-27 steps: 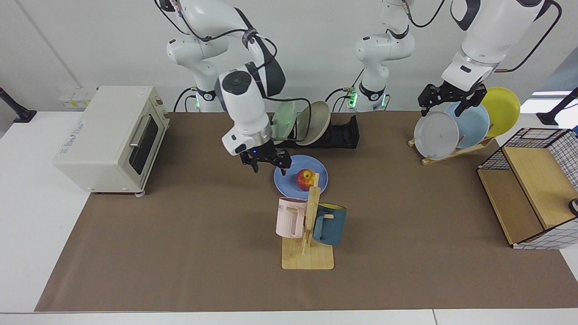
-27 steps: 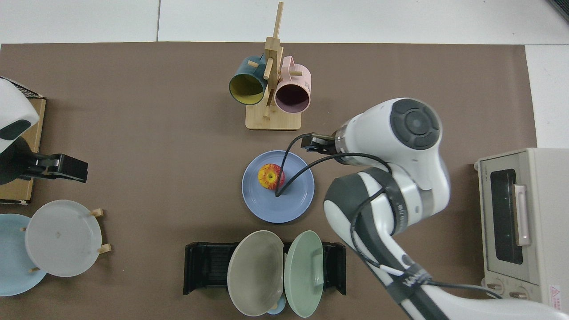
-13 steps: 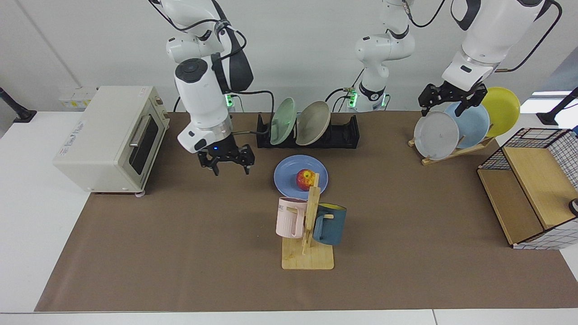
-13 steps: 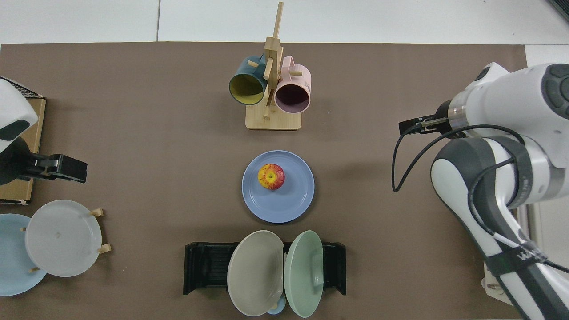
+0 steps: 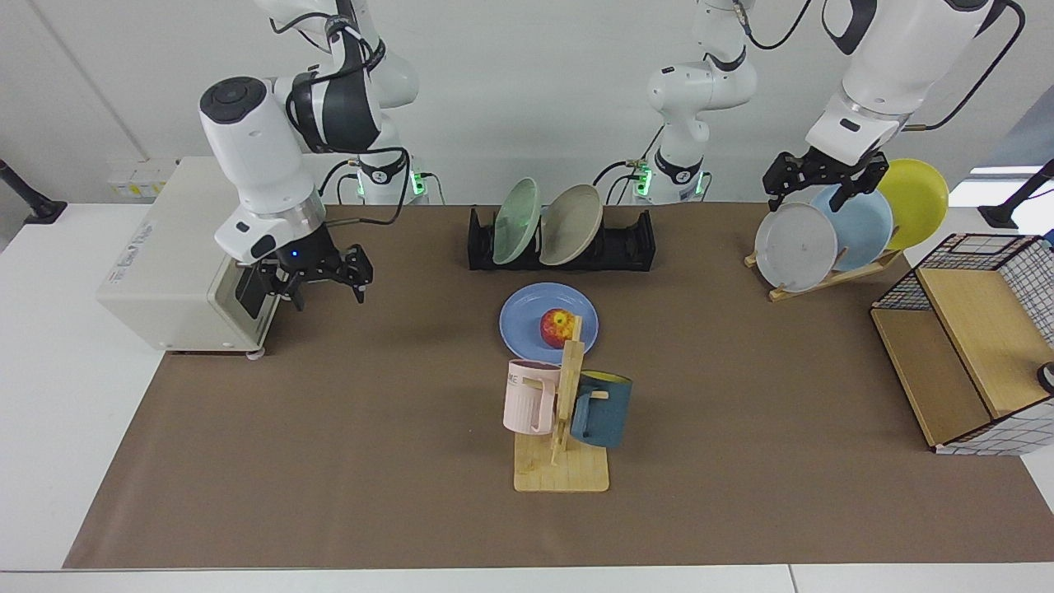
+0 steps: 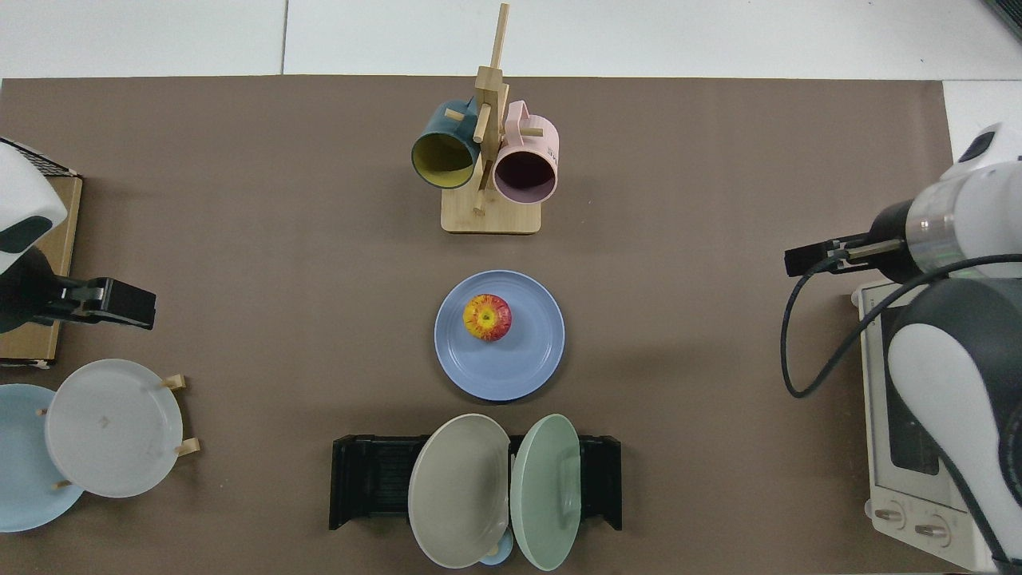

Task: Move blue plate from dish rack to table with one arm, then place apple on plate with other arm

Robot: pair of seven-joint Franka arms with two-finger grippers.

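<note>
The blue plate (image 5: 524,328) (image 6: 511,367) lies flat on the brown-matted table (image 5: 346,436), in front of the black dish rack (image 5: 627,244) (image 6: 369,479). The red-and-yellow apple (image 5: 557,327) (image 6: 487,317) sits upright on the plate. My right gripper (image 5: 328,294) (image 6: 802,261) hangs open and empty above the mat beside the toaster oven, far from the plate. My left gripper (image 5: 811,199) (image 6: 132,303) waits open above the wooden plate stand, holding nothing.
A green plate (image 5: 515,221) and a beige plate (image 5: 571,224) stand in the dish rack. A mug tree (image 5: 563,412) with two mugs stands just in front of the blue plate. A toaster oven (image 5: 189,247), a wooden stand of plates (image 5: 797,247) and a wire basket (image 5: 980,354) sit at the sides.
My right gripper has swung away from the plate with the apple toward the toaster oven, staying open. Plate, apple and left arm have not moved.
</note>
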